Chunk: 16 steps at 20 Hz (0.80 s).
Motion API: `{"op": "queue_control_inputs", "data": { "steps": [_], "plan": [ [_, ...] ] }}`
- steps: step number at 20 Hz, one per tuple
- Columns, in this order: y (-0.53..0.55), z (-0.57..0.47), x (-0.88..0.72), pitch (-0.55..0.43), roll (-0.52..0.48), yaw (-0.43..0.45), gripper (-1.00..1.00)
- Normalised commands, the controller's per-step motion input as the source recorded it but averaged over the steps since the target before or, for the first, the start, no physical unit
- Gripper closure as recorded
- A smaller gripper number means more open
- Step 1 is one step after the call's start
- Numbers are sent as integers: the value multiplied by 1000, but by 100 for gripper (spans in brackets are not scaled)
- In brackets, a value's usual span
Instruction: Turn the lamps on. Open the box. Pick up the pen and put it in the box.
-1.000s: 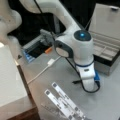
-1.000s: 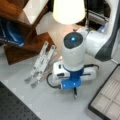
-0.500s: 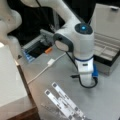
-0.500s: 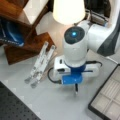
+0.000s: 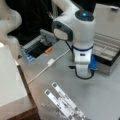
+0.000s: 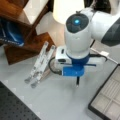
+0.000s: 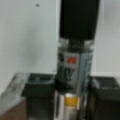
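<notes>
My gripper (image 7: pixel 72 97) is shut on the pen (image 7: pixel 75 62), which stands between the two dark fingers (image 7: pixel 37 95) in the wrist view, black cap away from the camera. In a front view the gripper (image 6: pixel 76 76) hangs over the grey table, and the pen's dark end (image 6: pixel 77 82) pokes out below it. The box (image 5: pixel 107 52) stands open to the right of the gripper (image 5: pixel 82 72), lid up. Its pale compartments (image 6: pixel 107 100) show in a front view's bottom right. A lit white lampshade (image 6: pixel 67 10) glows behind the arm.
Long flat white bars (image 5: pixel 65 102) lie on the table in front of the arm, also seen beside a wooden shelf (image 6: pixel 22 37). A white cable with a plug (image 5: pixel 51 62) runs across the table. A dark tray (image 5: pixel 37 47) sits at the back left.
The gripper has moved well upward over the same patch of table, with the pen in it. Nothing else has moved.
</notes>
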Motion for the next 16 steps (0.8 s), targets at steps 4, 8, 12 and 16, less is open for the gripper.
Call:
{"op": "queue_control_inputs", "data": {
  "steps": [4, 8, 12, 16],
  "plan": [
    [157, 239, 122, 88, 70, -402, 100],
    [201, 265, 83, 96, 102, -449, 100],
    [307, 270, 32, 105, 67, -401, 100],
    [379, 245, 10, 113, 40, -330, 100]
  ]
}}
